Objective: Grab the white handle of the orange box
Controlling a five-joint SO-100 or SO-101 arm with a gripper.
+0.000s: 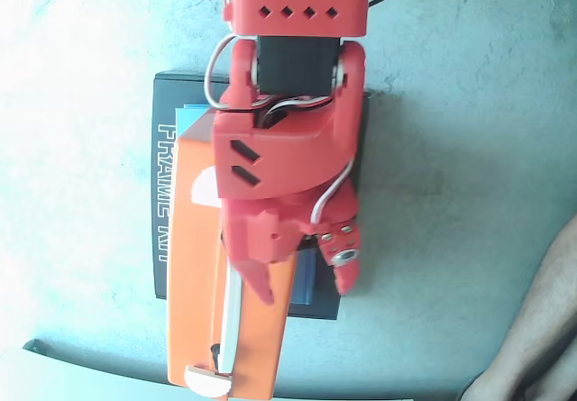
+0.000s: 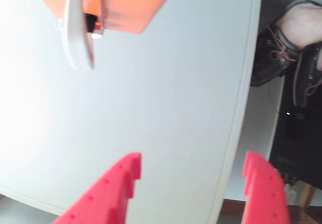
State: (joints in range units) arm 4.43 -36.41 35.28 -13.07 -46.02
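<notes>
- Wrist view: the red tool (image 2: 193,181) is spread wide, holding nothing, over the pale worktop (image 2: 166,83).
- White handle (image 2: 76,32) and orange box (image 2: 126,5) sit upper left.

You see strong glare washing out the worktop (image 1: 72,77) at the fixed view's left; the wrist view is overexposed and soft, its left side bleached.

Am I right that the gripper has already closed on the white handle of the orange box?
Not quite: the wrist view shows the gripper open, its fingers spread with only bare table between them, while the white handle on the orange box lies farther off, ungrasped.
</notes>
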